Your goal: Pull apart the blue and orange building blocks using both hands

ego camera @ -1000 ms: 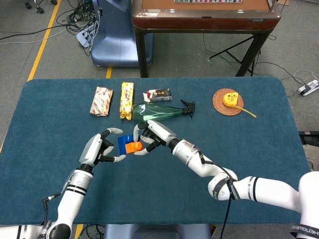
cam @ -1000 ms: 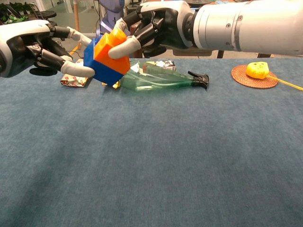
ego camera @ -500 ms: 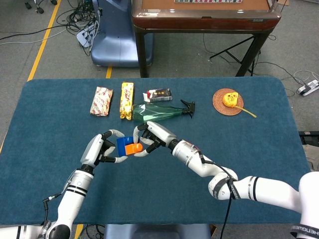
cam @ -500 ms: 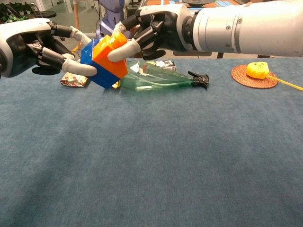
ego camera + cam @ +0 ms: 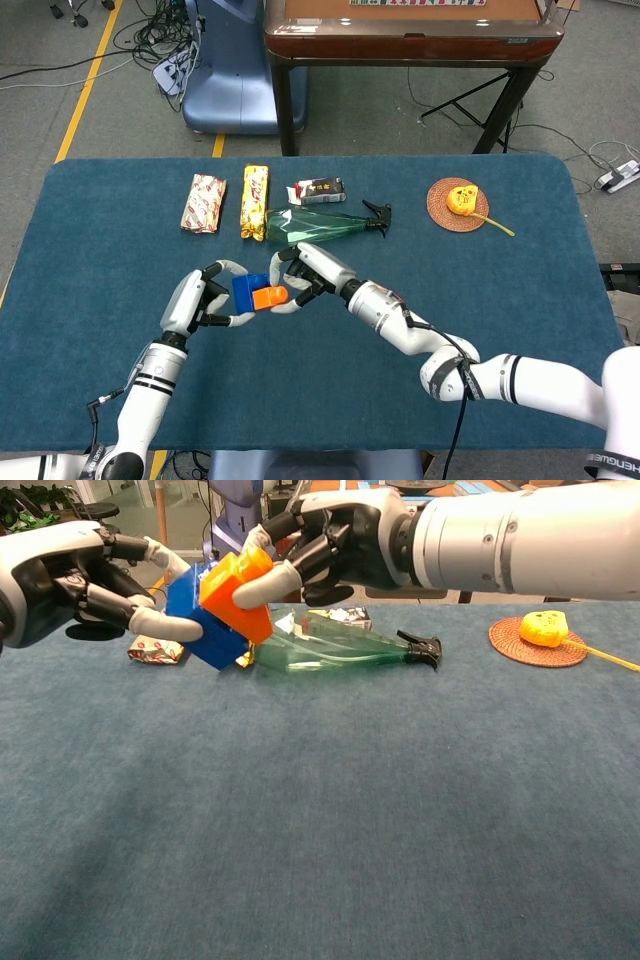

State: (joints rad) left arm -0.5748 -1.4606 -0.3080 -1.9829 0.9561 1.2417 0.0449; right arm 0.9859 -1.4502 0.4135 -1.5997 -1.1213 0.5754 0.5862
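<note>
Compared with a second ago, the orange block (image 5: 235, 592) is tilting away from the blue block (image 5: 200, 620), both held above the table (image 5: 320, 810). I am pinching blue in my left hand (image 5: 60, 580) and orange in my right hand (image 5: 330, 545), gripping opposite sides so the joint levers open.

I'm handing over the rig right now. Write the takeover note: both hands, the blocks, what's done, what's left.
Left hand: grips the blue plastic building block.
Right hand: grips the orange plastic building block.
Blocks: held in the air over the blue cloth table, in front of the lying green plastic spray bottle. The orange one is tilted on the blue one; they touch, and I cannot tell if they are free.
Done: both grips set.
Left: finish pulling the blocks apart.
</note>
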